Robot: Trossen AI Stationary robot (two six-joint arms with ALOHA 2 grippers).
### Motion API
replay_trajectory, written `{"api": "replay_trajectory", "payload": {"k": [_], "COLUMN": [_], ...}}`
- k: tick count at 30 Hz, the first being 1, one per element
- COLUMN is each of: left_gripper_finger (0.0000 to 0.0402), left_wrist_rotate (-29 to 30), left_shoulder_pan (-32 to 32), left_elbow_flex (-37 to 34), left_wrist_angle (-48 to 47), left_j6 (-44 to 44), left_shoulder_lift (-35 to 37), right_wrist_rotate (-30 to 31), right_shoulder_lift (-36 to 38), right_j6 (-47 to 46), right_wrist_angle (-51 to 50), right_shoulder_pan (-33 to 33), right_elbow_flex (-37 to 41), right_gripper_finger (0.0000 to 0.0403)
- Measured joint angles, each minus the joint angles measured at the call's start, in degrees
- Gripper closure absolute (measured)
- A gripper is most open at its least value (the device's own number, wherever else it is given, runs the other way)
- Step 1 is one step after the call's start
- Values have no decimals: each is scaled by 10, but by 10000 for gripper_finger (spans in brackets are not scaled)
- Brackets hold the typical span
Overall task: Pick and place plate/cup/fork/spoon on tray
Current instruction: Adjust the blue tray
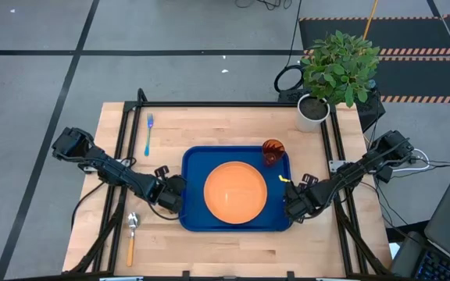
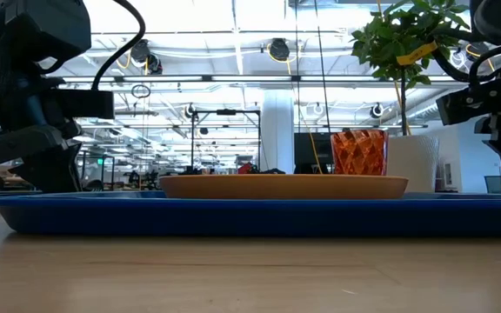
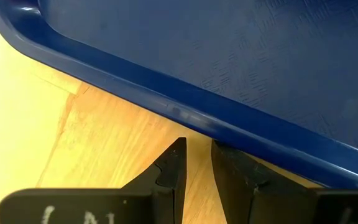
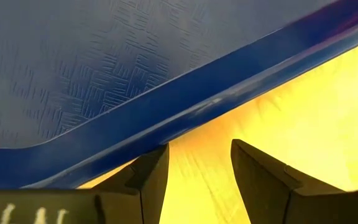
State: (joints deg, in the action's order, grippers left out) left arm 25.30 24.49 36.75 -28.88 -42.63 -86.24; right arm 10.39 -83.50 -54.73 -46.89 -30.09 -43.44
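The blue tray (image 1: 192, 223) lies in the middle of the table. On it sit the orange plate (image 1: 235, 191) and, in its far right corner, the dark orange-red cup (image 1: 273, 151). The light-blue fork (image 1: 149, 133) lies flat on the wood at the far left, and the spoon (image 1: 132, 234) at the near left. My left gripper (image 3: 197, 144) stands at the tray's left rim (image 3: 185, 115), open by a narrow gap with bare wood between the fingers. My right gripper (image 4: 197, 147) stands at the tray's right rim (image 4: 216, 102), open wider, also over bare wood. My left gripper slants down at the tray's left rim from the table's left. One fingertip (image 3: 219, 148) reaches the rim's outer edge; whether it touches, I cannot tell. My right gripper points steeply down beside the right rim. One fingertip (image 4: 159, 152) meets the rim's edge in the picture; touching or not, I cannot tell.
A white pot (image 1: 313, 109) with a green plant stands at the table's far right corner. A black frame rail (image 1: 209, 104) runs along the far side. Bare wood lies in front of the tray and between the fork and the spoon.
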Motion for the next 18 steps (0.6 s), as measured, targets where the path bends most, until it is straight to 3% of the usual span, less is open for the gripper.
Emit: {"api": "replay_trajectory", "payload": {"k": [18], "left_gripper_finger": [321], "left_wrist_rotate": [-25], "left_shoulder_pan": [-1], "left_elbow_flex": [2], "left_wrist_angle": [-51], "left_j6": [4], "left_shoulder_lift": [31], "right_wrist_rotate": [17], "right_shoulder_lift": [23], "right_j6": [-14], "right_wrist_angle": [-38], "right_shoulder_pan": [0], "right_elbow_flex": [-1], "right_gripper_finger": [234]}}
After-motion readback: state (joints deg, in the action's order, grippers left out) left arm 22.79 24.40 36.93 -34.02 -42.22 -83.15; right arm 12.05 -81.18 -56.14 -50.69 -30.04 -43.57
